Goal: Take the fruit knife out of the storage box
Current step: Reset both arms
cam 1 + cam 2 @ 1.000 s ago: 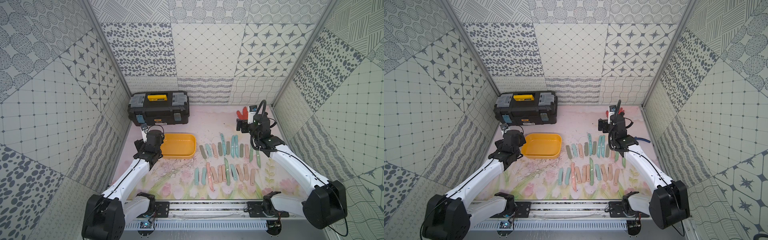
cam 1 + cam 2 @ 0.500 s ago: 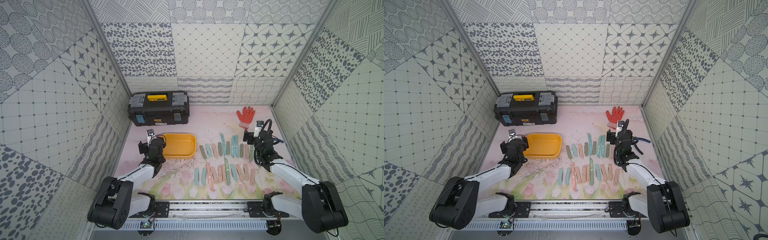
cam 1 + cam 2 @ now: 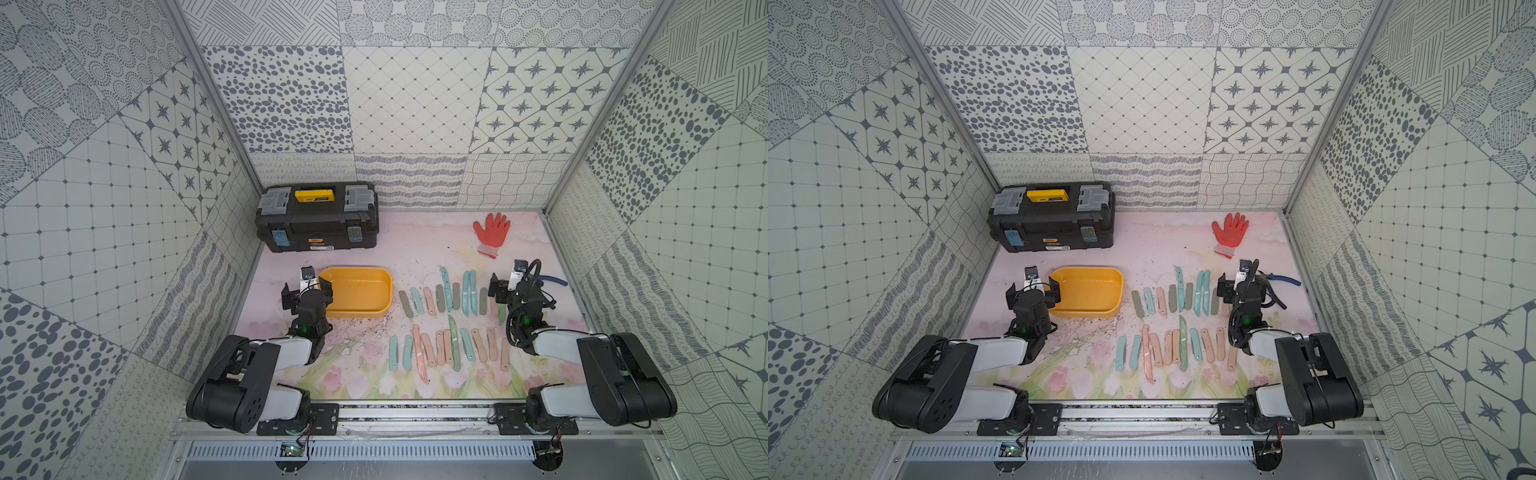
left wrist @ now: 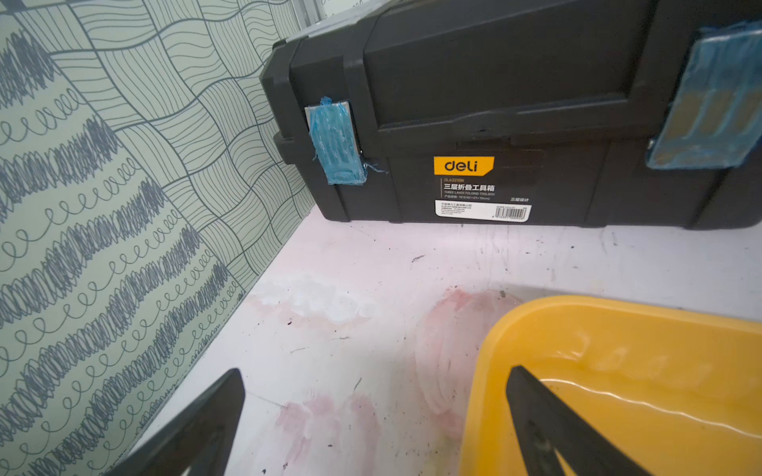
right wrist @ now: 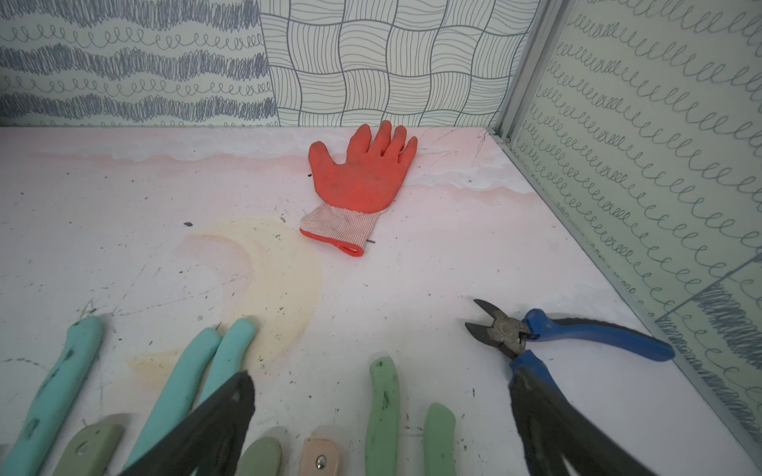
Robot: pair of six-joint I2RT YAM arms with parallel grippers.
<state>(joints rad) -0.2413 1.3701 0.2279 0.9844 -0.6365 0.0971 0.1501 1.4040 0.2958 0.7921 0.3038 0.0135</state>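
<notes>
We judge the job all but done: the shallow yellow plastic storage box (image 3: 357,312) looks empty, the pastel-handled fruit knives (image 3: 448,286) lie in two rows on the pink floral mat (image 3: 415,249) beside it, and our left gripper (image 3: 306,291) and right gripper (image 3: 515,286) stand wide open, holding nothing

I've folded both arms back toward their bases. The left gripper (image 3: 306,289) has slipped a little nearer along the left end of the storage box (image 3: 365,312). The right gripper (image 3: 515,288), well right of the box, has pulled back off the red glove (image 3: 492,228), which now lies uncovered.
</notes>
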